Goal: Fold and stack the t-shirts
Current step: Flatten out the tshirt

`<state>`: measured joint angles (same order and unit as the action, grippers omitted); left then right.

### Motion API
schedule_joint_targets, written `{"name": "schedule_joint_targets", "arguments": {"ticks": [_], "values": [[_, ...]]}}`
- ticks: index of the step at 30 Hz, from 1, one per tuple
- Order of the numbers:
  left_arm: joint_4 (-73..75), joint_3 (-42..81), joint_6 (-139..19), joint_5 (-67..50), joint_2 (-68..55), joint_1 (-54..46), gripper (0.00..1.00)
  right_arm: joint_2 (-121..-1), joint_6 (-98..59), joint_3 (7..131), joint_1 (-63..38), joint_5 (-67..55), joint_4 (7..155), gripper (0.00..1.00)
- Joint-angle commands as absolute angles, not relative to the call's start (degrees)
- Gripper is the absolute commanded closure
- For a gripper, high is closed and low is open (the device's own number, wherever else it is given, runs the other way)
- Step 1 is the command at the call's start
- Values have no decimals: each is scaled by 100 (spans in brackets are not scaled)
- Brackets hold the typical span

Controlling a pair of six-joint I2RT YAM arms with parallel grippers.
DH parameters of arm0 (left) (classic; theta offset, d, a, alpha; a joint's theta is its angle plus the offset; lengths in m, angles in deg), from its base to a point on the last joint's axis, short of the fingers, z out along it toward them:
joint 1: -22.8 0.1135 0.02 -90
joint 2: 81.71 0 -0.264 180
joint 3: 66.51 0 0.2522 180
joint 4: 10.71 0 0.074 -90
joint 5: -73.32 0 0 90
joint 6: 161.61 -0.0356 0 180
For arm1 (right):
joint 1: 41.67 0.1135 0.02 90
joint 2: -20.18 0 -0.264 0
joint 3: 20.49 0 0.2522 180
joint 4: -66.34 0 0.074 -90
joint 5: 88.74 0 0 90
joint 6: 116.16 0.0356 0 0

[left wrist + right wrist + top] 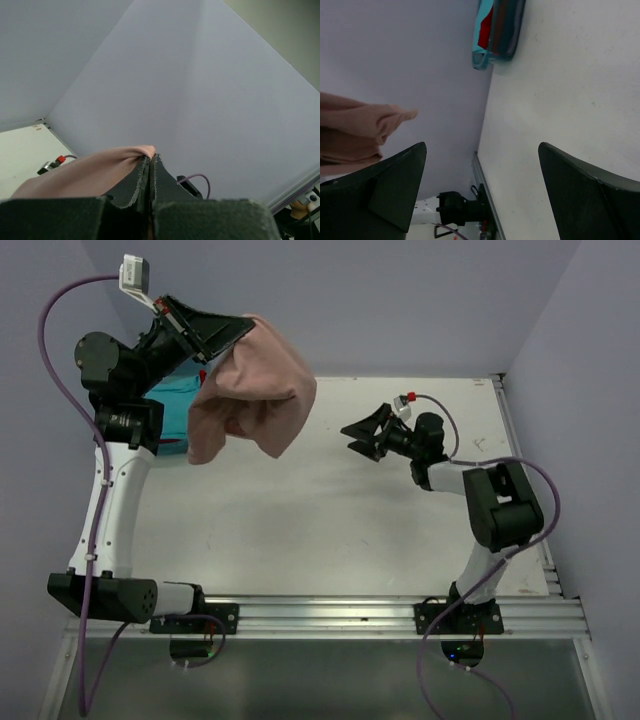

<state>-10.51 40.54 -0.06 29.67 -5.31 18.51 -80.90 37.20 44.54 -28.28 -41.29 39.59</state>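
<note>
My left gripper (243, 325) is raised high at the back left and shut on the dusty pink t-shirt (255, 390), which hangs bunched below it, clear of the table. In the left wrist view the pink cloth (85, 172) is pinched at the tips of my left gripper (150, 159). My right gripper (352, 437) is open and empty, held over the table to the right of the shirt, pointing left; in its own view the gripper (482, 165) has wide-apart jaws and the pink t-shirt (355, 130) hangs at left. Turquoise and red cloth (487, 25) lie in the bin.
A blue bin (178, 410) sits at the back left, mostly hidden behind my left arm and the hanging shirt; it also shows in the right wrist view (507, 30). The white table (330, 530) has a metal rail along its near edge. Lilac walls close the back and sides.
</note>
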Motion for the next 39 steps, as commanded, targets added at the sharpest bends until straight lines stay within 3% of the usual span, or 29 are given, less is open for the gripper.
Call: {"name": "schedule_joint_targets", "arguments": {"ticks": [1,3,6,11,20,26,31,37,39], "values": [[-1523,4208,231,2973,-542,1753,100,-9096,6468,4433,-2673,-4892,-855,1],[-1497,4243,240,2973,-507,1727,100,-9399,6937,4696,-2559,-5067,-1104,1],[-1444,4261,222,2990,-481,1674,100,-9251,6440,4654,-2366,-5130,-868,1],[-1452,4042,196,2973,-463,1542,100,-8732,5314,4899,-2155,-5341,810,1],[-1804,3769,380,2859,-402,1024,100,-8713,4487,5505,-2137,-5113,1953,1],[-1980,3769,486,2814,-270,470,100,-9144,4468,5980,-2067,-5130,1832,1],[-2120,3708,591,2832,-173,162,100,-9224,4513,6068,-1874,-5069,1664,16],[-2121,3690,627,2814,-182,-14,100,-9259,4460,6121,-1829,-5086,1577,16],[-2112,3637,618,2814,-199,-14,100,-9215,4460,6112,-1829,-5069,1585,29]]}}
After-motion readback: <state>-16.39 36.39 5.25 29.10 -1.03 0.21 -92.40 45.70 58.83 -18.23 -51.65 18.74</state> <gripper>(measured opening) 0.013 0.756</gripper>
